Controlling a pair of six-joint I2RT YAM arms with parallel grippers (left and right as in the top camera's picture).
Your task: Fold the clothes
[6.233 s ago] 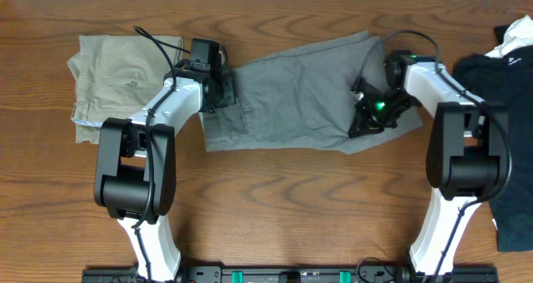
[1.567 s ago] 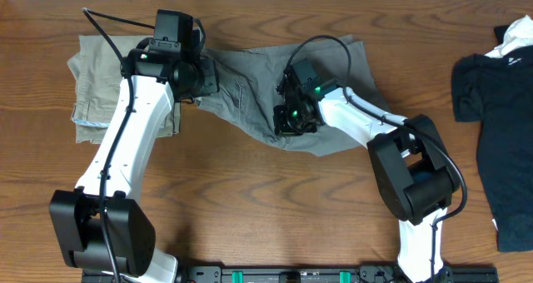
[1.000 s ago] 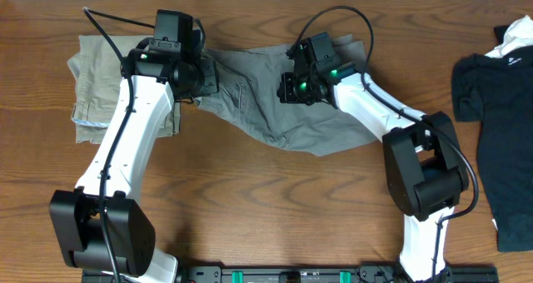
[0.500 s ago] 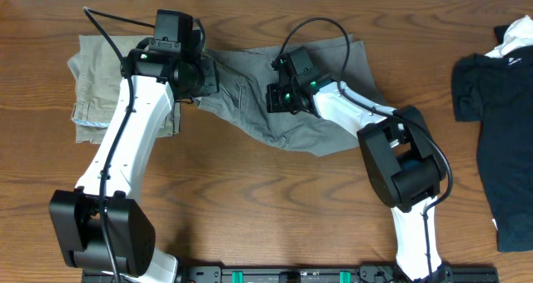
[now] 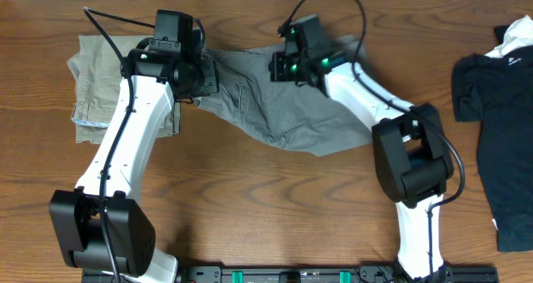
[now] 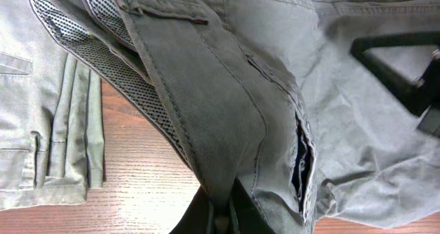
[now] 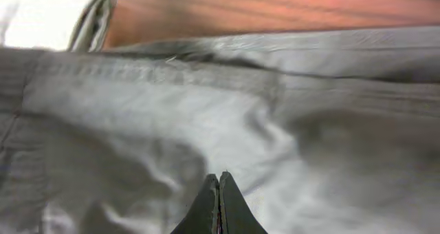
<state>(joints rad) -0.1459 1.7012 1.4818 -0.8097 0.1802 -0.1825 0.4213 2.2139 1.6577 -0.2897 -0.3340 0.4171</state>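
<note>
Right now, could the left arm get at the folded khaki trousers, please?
Probably yes for reach: the khaki trousers lie right beside the left arm, with nothing lying on them. But its jaws are shut on the grey shorts, so it would have to let go first.

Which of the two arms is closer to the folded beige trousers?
Left. The left arm sits at the beige trousers' right edge, overlapping it; the right arm is farther off, over the grey shorts.
</note>
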